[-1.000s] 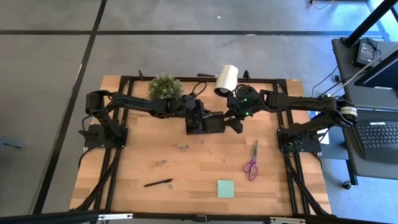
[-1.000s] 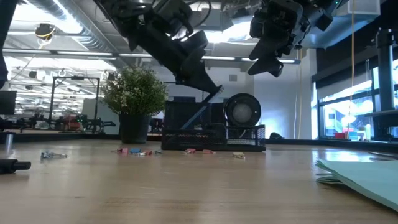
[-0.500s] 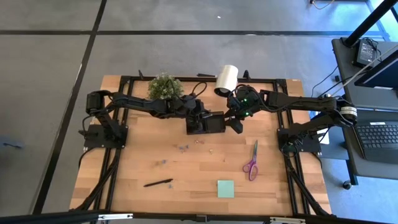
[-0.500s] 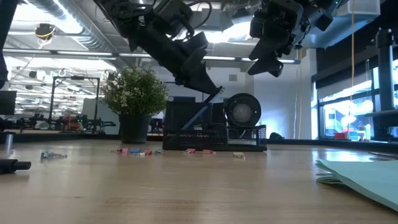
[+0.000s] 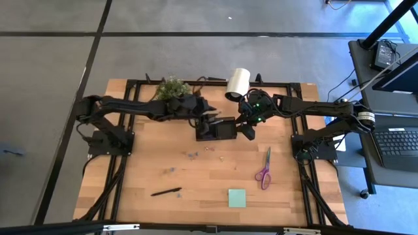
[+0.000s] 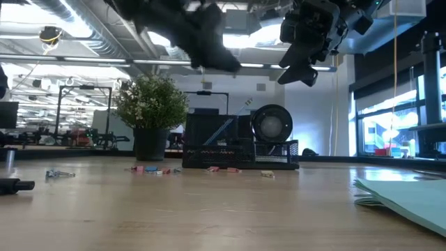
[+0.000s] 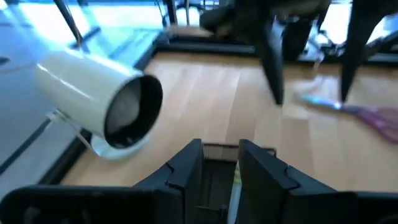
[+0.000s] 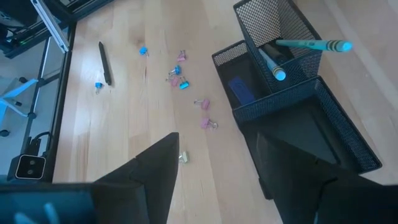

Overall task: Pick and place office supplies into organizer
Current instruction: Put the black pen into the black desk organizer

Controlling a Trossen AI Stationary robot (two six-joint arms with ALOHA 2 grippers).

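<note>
The black mesh organizer (image 5: 215, 129) stands at the table's far middle. A pale green stick (image 8: 311, 45) stands slanted in its taller compartment, leaning on the rim, and a blue piece (image 8: 239, 90) lies inside. My left gripper (image 7: 221, 165) hovers above the organizer's left end, open by a narrow gap and empty. My right gripper (image 8: 224, 180) hangs open above the organizer's right end. The purple scissors (image 5: 264, 168), the green sticky pad (image 5: 237, 198), a black pen (image 5: 166, 192) and small clips (image 8: 186, 81) lie loose on the table.
A white lamp stands at the far edge behind the organizer, and a potted plant (image 5: 171, 88) stands to its left. Bare wood lies between the clips and the near edge. A black frame (image 5: 130, 85) rings the table.
My left gripper has risen from the top of the stick. The stick stays leaning in the organizer's taller compartment.
</note>
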